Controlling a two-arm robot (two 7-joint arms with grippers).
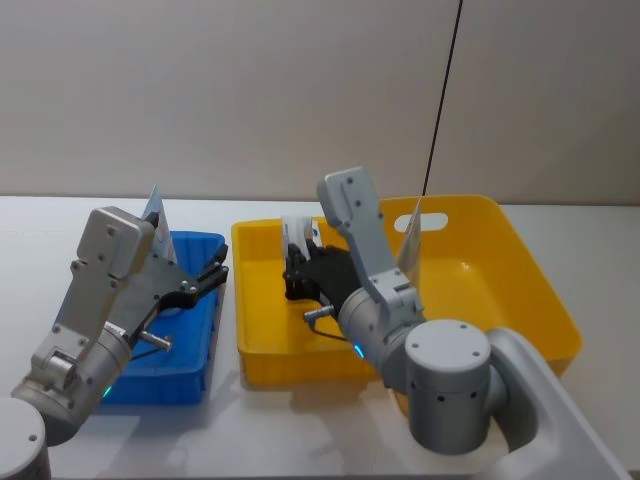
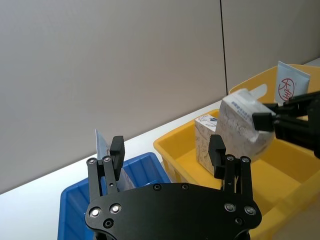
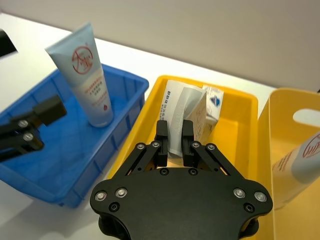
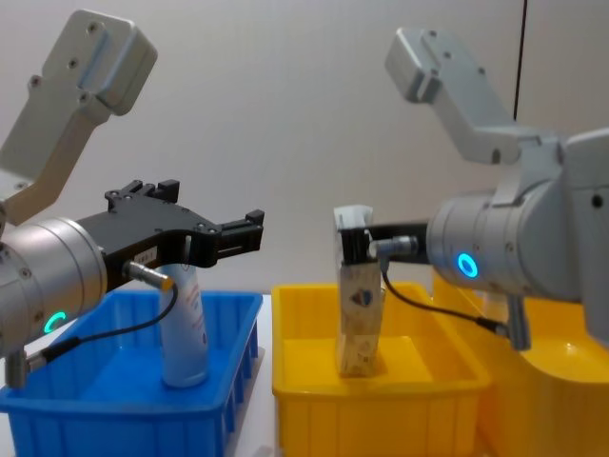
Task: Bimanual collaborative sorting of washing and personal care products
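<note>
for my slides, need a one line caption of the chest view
Right pincer grips a carton over the yellow bin; open left pincer hovers above the blue bin.

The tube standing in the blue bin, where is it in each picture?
Head view: upper left, the tube's flat end pokes up at the back of the blue bin.
Left wrist view: lower left, a pale sliver above the bin.
Right wrist view: upper left, the whole tube, with its red circle mark facing the camera.
Chest view: lower left, upright in the bin.
Shared landmark: the blue bin it stands in.
</note>
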